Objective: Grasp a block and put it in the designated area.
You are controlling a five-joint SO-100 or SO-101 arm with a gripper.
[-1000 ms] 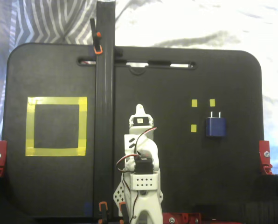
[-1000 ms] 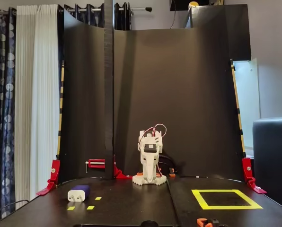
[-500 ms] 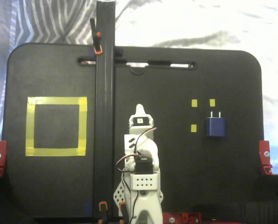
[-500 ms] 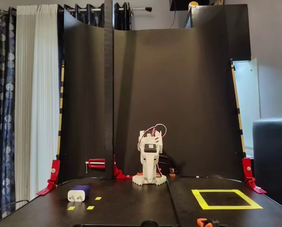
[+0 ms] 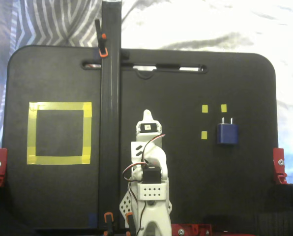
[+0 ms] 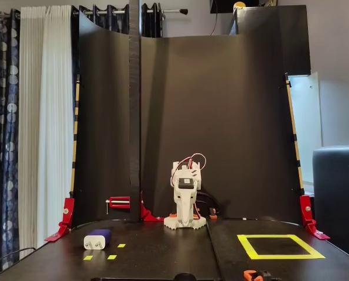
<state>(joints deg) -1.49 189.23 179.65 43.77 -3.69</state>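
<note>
1. Block: in the fixed view from above, it lies flat toward the right edge of the black worktop, prongs pointing at the far edge. Three small yellow tape squares sit just beside it, left and above.
2. Same view: nothing has changed over the last second. Arm is folded at the near-edge middle, gripper well apart from the block. Jaws: cannot tell, they look tucked together but it's too small to call.
3. Designated area, the yellow tape square, is toward the left edge and holds nothing. A black flat bar lies between it and the arm.
4. Front fixed view: block sits near the front-left corner, dark-blue body with a pale front face. Tape square is front-right, gripper folded at the back middle, jaws unreadable here too.
5. My read: task not started; reach for the block is still ahead.
</note>
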